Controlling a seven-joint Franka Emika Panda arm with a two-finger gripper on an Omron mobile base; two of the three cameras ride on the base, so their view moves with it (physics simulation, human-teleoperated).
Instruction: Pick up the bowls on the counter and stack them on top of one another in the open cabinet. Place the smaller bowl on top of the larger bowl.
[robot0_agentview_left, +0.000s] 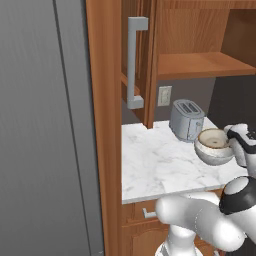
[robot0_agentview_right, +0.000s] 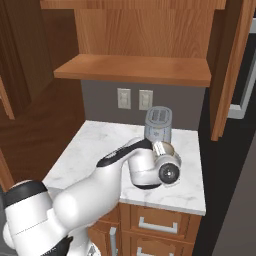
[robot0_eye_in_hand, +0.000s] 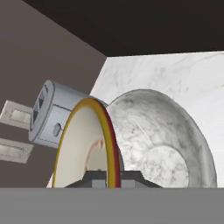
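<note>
A smaller bowl (robot0_agentview_left: 214, 146), cream with a tan-brown rim, held over a larger mottled grey-white one, sits upright low over the counter (robot0_agentview_left: 155, 160) by its right end, just in front of the toaster. My gripper (robot0_agentview_left: 230, 138) is shut on the smaller bowl's right rim. In the hand view the smaller bowl (robot0_eye_in_hand: 153, 131) looms close, its rim pinched between my gripper's (robot0_eye_in_hand: 113, 177) dark fingertips. I cannot tell whether the smaller bowl touches the larger one. The open cabinet's plank shelf (robot0_agentview_left: 200, 65) (robot0_agentview_right: 132, 70) is bare, above and behind the bowls.
A grey toaster (robot0_agentview_left: 186, 120) (robot0_agentview_right: 158, 122) (robot0_eye_in_hand: 52, 116) stands at the back of the counter (robot0_agentview_right: 85, 150) under wall outlets (robot0_agentview_right: 134, 98). The cabinet door (robot0_agentview_left: 134, 62) with its bar handle stands open on the left. A tall grey panel (robot0_agentview_left: 45, 125) lies further left.
</note>
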